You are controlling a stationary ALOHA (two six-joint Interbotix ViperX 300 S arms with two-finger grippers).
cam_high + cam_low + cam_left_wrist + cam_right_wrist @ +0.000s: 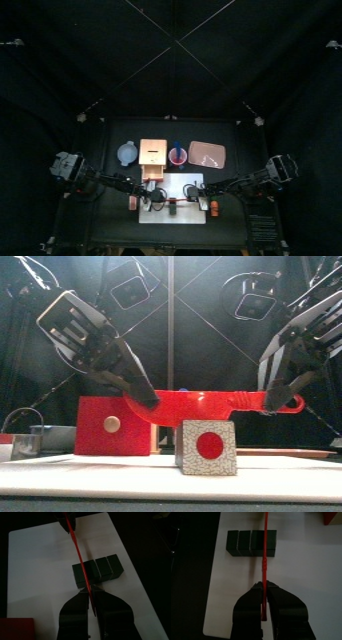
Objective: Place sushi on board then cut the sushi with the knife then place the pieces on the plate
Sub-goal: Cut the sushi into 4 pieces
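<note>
Row L to R: blue-grey bowl [127, 152], wooden box [154, 150] w/ red front, red cup [178, 156]

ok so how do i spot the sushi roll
Find the white cutting board, front and centre. On it, under the red knife held by the left gripper and right gripper, lies the sushi roll: the only row of dark blocks, its end speckled white with a red dot.

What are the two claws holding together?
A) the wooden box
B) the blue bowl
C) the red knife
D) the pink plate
C: the left claw and the right claw each pinch one end of the red knife, which stretches across over the sushi roll.
</note>
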